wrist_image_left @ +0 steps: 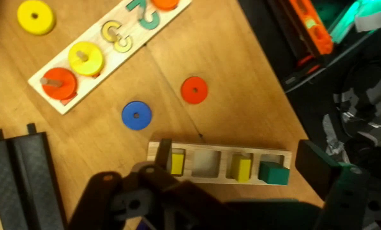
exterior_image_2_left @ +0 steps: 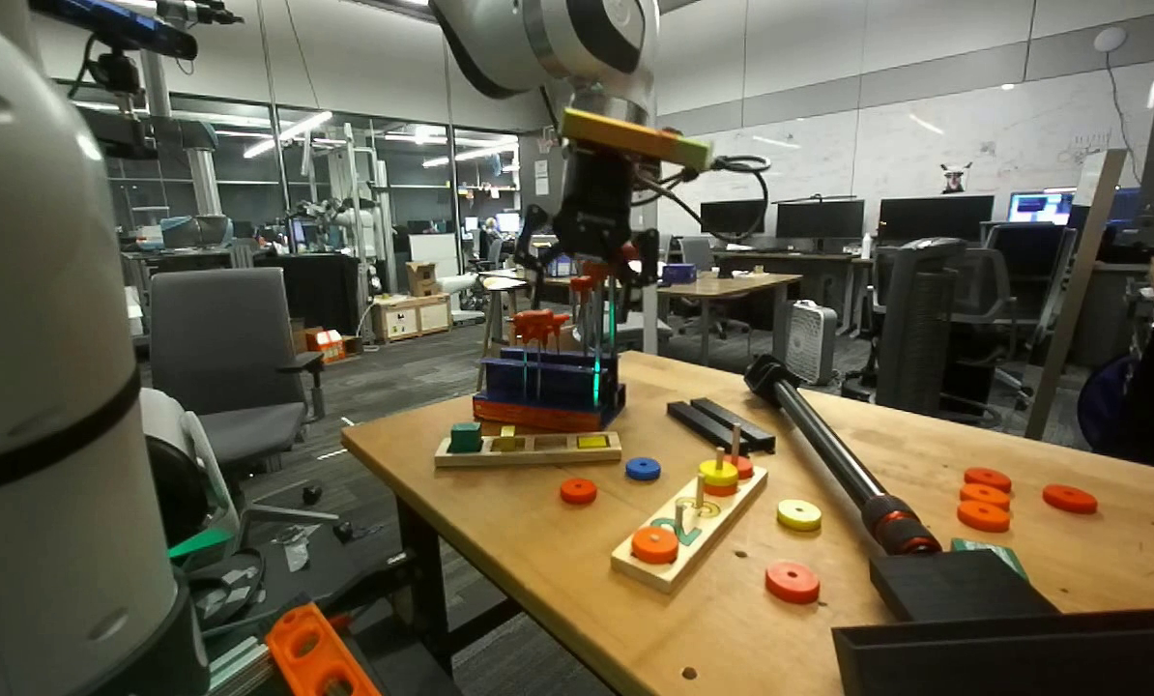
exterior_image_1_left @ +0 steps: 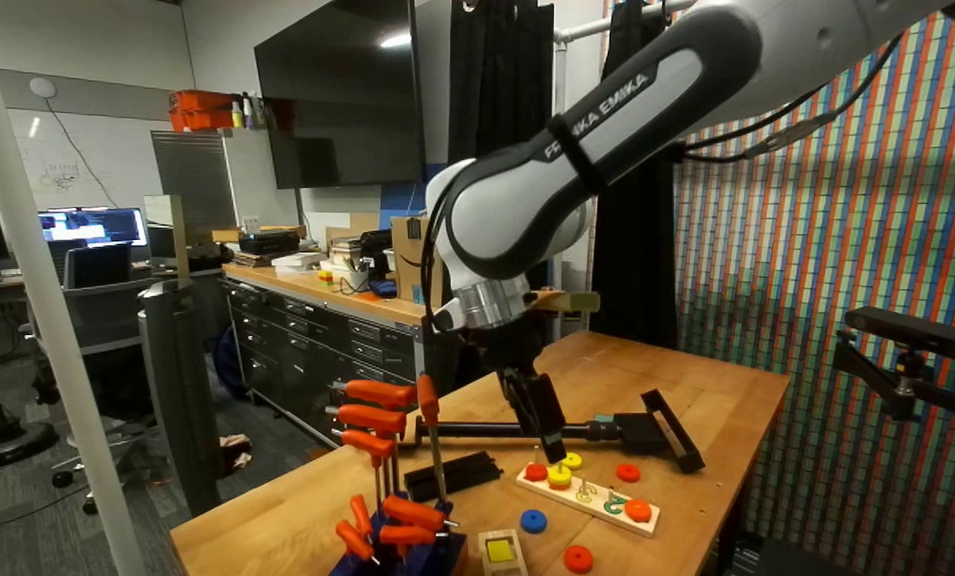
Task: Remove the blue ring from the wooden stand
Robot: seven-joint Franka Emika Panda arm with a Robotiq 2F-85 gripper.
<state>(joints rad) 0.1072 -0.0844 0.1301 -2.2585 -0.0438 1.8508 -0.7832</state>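
In the wrist view, the blue ring [wrist_image_left: 137, 122] lies flat on the table [wrist_image_left: 235, 108], near the wooden stand [wrist_image_left: 130, 26], not on it. Likely light, hard and smooth, it seems best pinched by its round outer edge. The gripper [wrist_image_left: 240, 156] is spread wide, holding nothing. In an exterior view, orange rings [exterior_image_2_left: 983, 498] show that the wrist view misses. In an exterior view, the fingers [exterior_image_1_left: 552, 436] hide their gap.

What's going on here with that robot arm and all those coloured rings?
A robot arm reaches over a table, its gripper open and holding nothing. The job is getting the blue ring off the wooden stand. The blue ring lies flat on the table, apart from the stand, so that looks done. A yellow ring sits on the stand.
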